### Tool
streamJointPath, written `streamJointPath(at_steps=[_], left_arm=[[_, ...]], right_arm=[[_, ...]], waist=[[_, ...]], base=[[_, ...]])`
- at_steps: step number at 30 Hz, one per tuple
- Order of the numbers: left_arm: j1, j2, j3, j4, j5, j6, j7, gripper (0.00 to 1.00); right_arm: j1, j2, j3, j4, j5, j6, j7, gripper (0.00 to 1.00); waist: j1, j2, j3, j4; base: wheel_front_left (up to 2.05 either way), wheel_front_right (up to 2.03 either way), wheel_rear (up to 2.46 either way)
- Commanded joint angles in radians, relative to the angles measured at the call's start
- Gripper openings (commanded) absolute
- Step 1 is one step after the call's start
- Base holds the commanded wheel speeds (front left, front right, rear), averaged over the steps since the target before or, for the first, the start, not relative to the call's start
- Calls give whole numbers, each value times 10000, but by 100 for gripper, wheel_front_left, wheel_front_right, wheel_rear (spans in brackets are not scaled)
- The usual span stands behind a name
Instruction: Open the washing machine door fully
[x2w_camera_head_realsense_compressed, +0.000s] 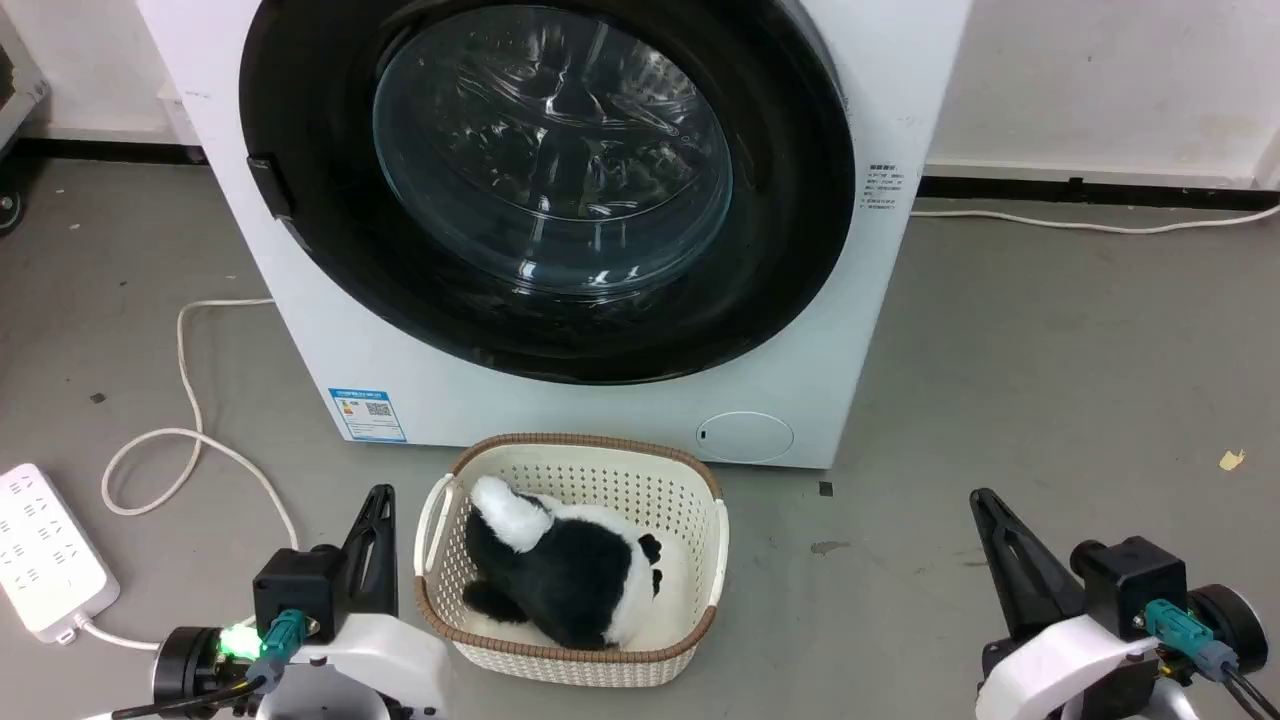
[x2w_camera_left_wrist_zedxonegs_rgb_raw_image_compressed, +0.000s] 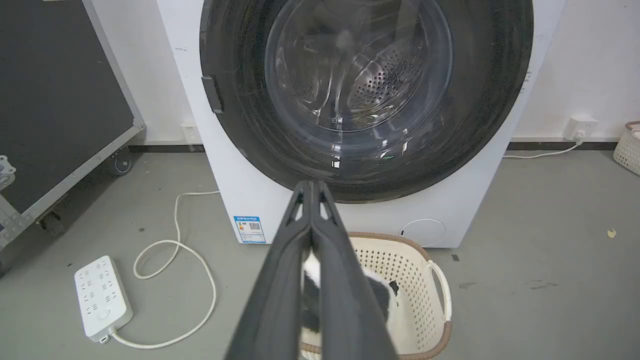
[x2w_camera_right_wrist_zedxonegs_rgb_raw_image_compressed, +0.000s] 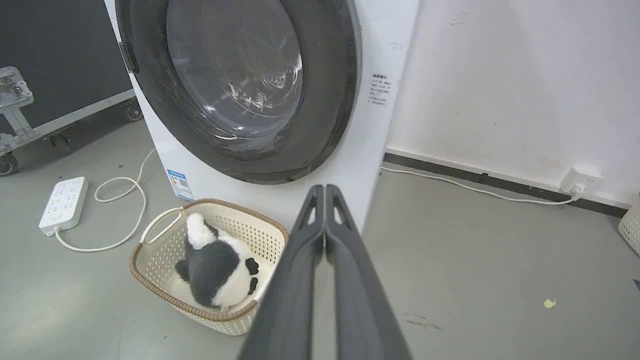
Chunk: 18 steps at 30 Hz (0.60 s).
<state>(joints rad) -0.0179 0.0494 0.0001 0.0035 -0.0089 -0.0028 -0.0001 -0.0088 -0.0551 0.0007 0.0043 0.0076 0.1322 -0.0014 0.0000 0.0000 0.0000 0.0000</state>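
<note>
door: washing machine door (x2w_camera_head_realsense_compressed: 545, 180) closed flush against white washer (x2w_camera_head_realsense_compressed: 600, 410) front, facing the robot
left pincer (x2w_camera_left_wrist_zedxonegs_rgb_raw_image_compressed: 311, 186): fully closed, grips nothing, low left, well apart from door
right pincer (x2w_camera_right_wrist_zedxonegs_rgb_raw_image_compressed: 324, 189): fully closed, empty, low right, well apart from door
floor (x2w_camera_head_realsense_compressed: 1000, 350): basket (x2w_camera_head_realsense_compressed: 590, 447) with plush toy (x2w_camera_head_realsense_compressed: 560, 570) just in front of washer, between the pincers

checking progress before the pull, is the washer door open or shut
Shut. The washing machine door lies flush against the white washer, no gap at its rim.
</note>
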Motion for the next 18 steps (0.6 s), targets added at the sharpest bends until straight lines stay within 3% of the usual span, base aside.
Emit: streamJointPath(at_steps=[1,18], left_arm=[[179,8,-1,-35,89,28,1,0],[179,8,-1,-35,89,28,1,0]], right_arm=[[88,49,-7,-43,-76,-15,14,0],[88,49,-7,-43,-76,-15,14,0]], waist=[[0,0,0,0],[0,0,0,0]], base=[[0,0,0],[0,0,0]])
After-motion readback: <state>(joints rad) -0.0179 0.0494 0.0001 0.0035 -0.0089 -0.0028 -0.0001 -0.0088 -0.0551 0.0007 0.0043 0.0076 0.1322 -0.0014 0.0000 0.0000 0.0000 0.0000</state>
